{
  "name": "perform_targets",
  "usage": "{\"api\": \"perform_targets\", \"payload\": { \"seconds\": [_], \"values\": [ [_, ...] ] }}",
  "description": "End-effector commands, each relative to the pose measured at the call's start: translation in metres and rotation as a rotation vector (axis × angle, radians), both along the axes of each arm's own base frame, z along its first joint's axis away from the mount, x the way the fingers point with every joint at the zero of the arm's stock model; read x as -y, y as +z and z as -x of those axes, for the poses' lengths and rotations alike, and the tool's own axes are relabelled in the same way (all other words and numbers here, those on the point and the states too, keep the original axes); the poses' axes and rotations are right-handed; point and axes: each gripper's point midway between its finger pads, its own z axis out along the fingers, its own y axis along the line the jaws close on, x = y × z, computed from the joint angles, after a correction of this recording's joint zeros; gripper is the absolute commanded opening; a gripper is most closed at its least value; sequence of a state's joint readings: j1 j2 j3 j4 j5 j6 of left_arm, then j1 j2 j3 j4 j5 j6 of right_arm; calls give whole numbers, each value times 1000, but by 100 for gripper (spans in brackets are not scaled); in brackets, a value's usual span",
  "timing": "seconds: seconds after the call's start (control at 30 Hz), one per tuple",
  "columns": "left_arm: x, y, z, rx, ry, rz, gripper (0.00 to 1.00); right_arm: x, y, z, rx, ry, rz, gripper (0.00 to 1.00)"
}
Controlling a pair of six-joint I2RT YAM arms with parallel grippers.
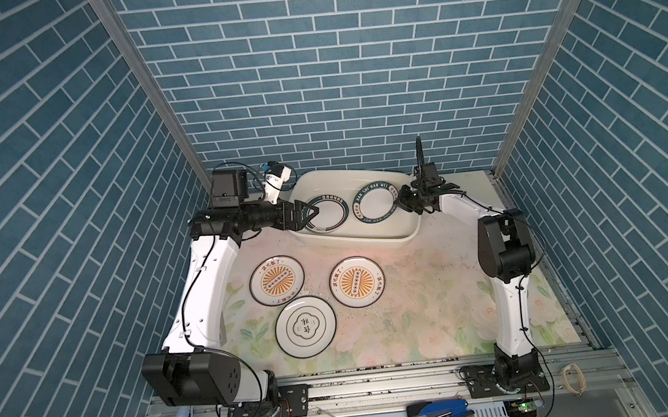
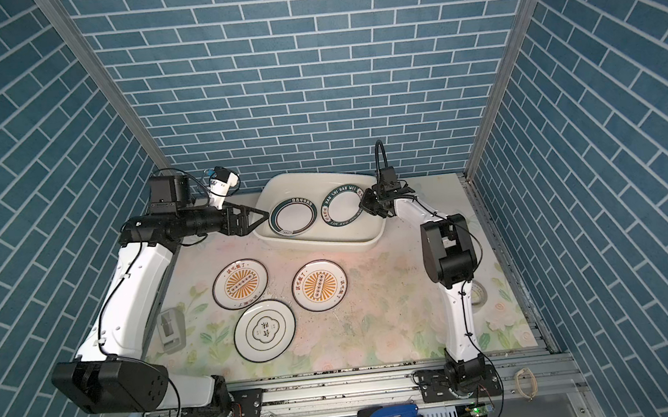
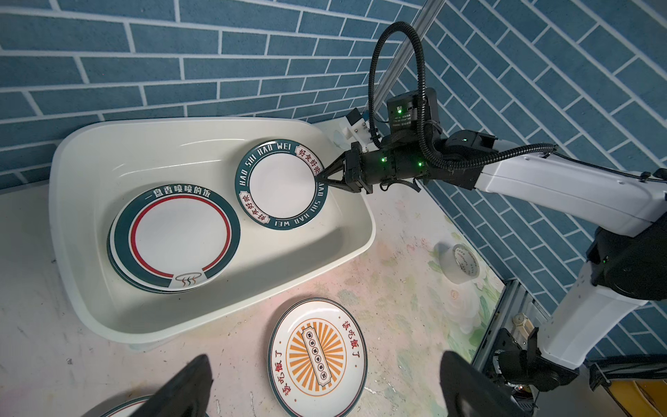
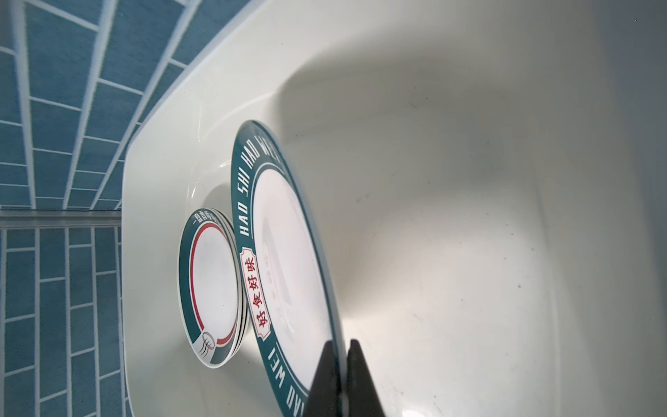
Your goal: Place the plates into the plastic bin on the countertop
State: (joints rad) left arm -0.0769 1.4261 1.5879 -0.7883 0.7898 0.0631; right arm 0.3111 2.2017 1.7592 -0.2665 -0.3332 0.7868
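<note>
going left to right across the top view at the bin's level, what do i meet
left hand, open → red-ringed plate stack → lettered plate → right hand, shut on that plate's rim; both plate items sit inside the plastic bin

Bin [image 3: 94, 169] cream; lettered plate [image 3: 281, 189] dark-green band; sunburst plate [image 3: 317, 357] orange; countertop [image 3: 397, 289] pink floral.

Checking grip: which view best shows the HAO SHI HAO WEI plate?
Left wrist view: the lettered plate shows whole, rim pinched by the right gripper. Both top views show it small; right wrist, oblique.
</note>
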Motion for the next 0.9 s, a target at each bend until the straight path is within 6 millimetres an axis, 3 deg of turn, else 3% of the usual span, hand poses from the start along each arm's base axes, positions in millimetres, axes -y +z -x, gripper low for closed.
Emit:
{"api": "perform_targets", "payload": {
  "seconds": [0.0,0.37,0.87],
  "values": [
    [1,0,4,3,-12,10,99,-1,4,-13,10,-49,-38,0],
    [2,3,6,11,-19,13,100,0,-10,-17,-36,-88,-39,0],
    [2,4,6,14,-22,16,100,-2,-9,-26,-64,-122,-47,0]
  ]
}}
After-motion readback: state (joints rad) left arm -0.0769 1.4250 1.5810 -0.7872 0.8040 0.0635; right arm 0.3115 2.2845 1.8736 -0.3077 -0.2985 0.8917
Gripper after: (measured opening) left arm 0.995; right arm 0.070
